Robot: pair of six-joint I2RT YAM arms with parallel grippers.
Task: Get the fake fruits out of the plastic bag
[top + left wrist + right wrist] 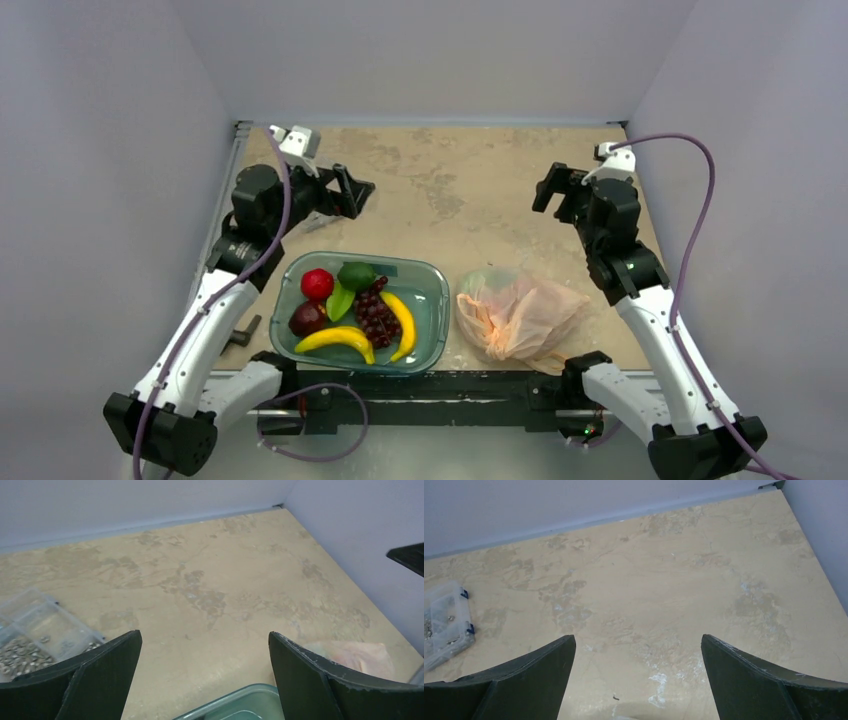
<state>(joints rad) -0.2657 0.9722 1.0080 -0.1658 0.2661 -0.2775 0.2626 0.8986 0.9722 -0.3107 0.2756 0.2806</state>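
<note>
The peach-pink plastic bag [518, 316] lies crumpled at the near right of the table, with orange shapes showing faintly through it. Its edge also shows in the left wrist view [357, 654]. A red ball [317, 284], a bumpy green ball [356, 274] and a dark red fruit [306, 319] lie in the teal tray [432, 276]. My left gripper [352, 190] [205, 635] is open and empty, raised behind the tray. My right gripper [553, 187] [638, 637] is open and empty, raised behind the bag.
Two yellow bananas [336, 340] and a dark purple grape bunch [375, 310] share the tray, whose rim shows in the left wrist view [235, 700]. A clear parts box shows at the left of both wrist views [35, 630] [444, 625]. Grey walls enclose the table.
</note>
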